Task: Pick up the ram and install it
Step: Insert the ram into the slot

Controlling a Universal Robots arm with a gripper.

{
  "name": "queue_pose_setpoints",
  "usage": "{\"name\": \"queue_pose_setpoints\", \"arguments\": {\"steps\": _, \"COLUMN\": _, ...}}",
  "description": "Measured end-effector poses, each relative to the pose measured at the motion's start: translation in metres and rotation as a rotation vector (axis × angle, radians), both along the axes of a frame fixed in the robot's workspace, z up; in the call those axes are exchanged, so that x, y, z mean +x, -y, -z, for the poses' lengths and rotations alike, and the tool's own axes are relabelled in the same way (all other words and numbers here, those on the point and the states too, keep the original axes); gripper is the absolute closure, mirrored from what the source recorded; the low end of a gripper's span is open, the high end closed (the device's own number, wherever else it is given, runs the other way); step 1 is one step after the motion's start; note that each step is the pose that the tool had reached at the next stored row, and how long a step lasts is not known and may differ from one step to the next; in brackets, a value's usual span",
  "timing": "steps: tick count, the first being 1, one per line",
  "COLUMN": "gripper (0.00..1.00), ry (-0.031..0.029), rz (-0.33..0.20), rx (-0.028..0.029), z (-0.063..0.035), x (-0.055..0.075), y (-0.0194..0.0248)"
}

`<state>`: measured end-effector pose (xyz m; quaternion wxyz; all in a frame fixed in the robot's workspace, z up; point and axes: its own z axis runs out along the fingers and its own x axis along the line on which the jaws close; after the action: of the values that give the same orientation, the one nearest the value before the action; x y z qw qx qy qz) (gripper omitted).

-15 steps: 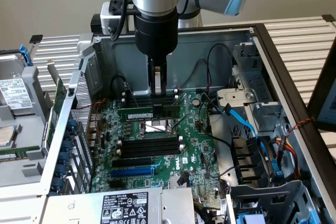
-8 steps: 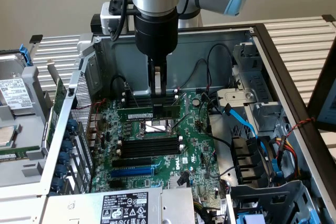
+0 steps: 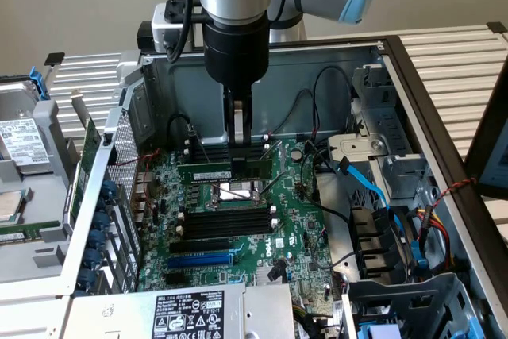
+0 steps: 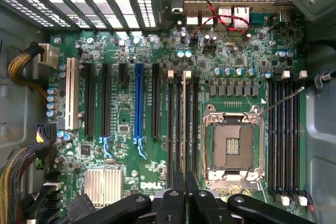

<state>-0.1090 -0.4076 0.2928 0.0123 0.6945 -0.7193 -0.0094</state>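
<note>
Open computer case (image 3: 413,61), motherboard (image 3: 295,228) lying flat inside, arm reaching down from above.

- The ram (image 3: 230,171) is held on its long edge above the slots on the near side of the CPU socket (image 3: 236,190), label face towards the exterior camera. It looks level along its length, as it needs to be for both ends to seat together.
- In the wrist view the ram (image 4: 187,124) shows edge-on as a pale line, with black memory slots (image 4: 172,129) on either side of it.
- The gripper (image 3: 238,147) hangs straight above the middle of the stick. We judge the centred hold is meant to keep the stick from tipping towards either end clip.
- The jaws are drawn almost together. In the wrist view the gripper (image 4: 185,190) straddles the line of the ram, so we read this as a pinch on its thin top edge.
- The clips have not latched yet.
- The second bank of slots (image 3: 230,224) and the blue expansion slot (image 3: 200,260) are unoccupied.
</note>
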Motion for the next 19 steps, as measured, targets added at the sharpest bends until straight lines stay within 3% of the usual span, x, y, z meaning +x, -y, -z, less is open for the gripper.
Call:
{"name": "queue_pose_setpoints", "arguments": {"steps": 8, "gripper": 0.87, "ry": -0.0001, "rz": 0.000, "rx": -0.0001, "z": 0.0000, "x": 0.0000, "y": 0.0001}}
{"name": "queue_pose_setpoints", "arguments": {"steps": 19, "gripper": 0.87, "ry": -0.0078, "rz": 0.000, "rx": -0.0024, "z": 0.0053, "x": 0.0000, "y": 0.0041}}
